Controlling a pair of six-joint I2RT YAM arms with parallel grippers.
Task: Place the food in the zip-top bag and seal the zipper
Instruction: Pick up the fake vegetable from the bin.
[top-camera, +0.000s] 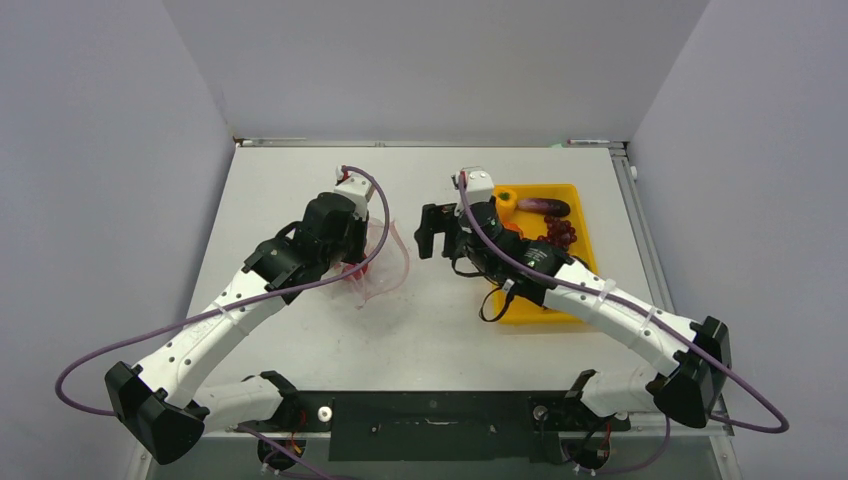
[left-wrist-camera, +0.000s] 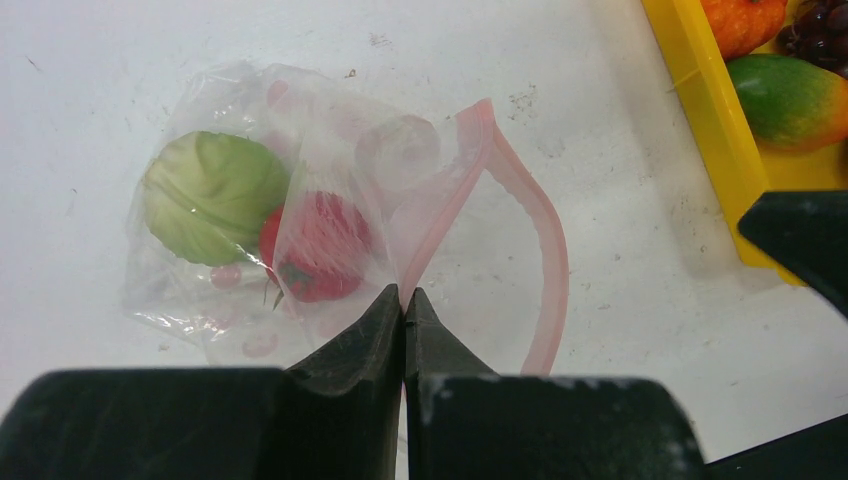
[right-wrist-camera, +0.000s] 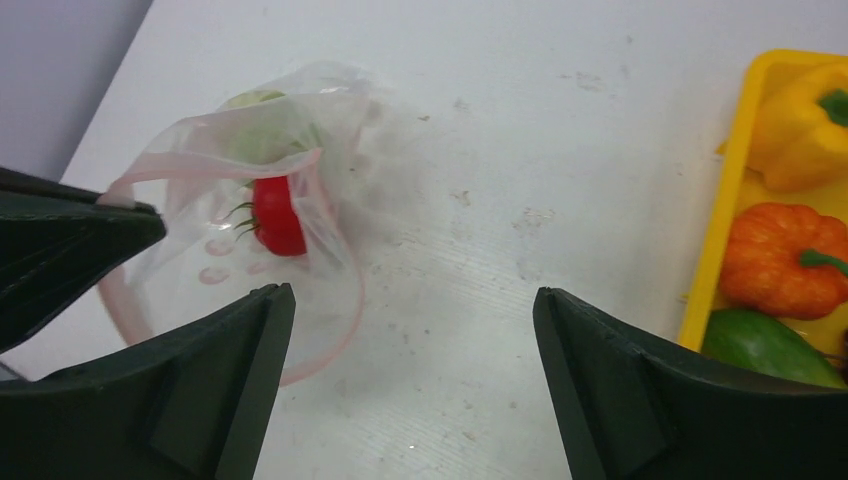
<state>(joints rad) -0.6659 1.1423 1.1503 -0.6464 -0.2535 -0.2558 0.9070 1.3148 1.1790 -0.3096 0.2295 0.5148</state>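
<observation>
Pinched shut, my left claw (left-wrist-camera: 405, 300) gripped the zip-top bag (left-wrist-camera: 330, 120) at its zipper (left-wrist-camera: 553, 250). A green piece (left-wrist-camera: 212, 197) and a red tomato (left-wrist-camera: 320, 245) sat inside, just ahead of the tips. My right claw (right-wrist-camera: 412, 295) gaped wide, holding nothing. The bag lay ahead-left of it, and the yellow tray (right-wrist-camera: 712, 260) of food (right-wrist-camera: 785, 260) lay to its right.

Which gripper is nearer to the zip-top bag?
Left. The left gripper is shut on the mouth edge of the zip-top bag, touching it. The right gripper is open and apart from the bag, between it and the yellow tray.
</observation>
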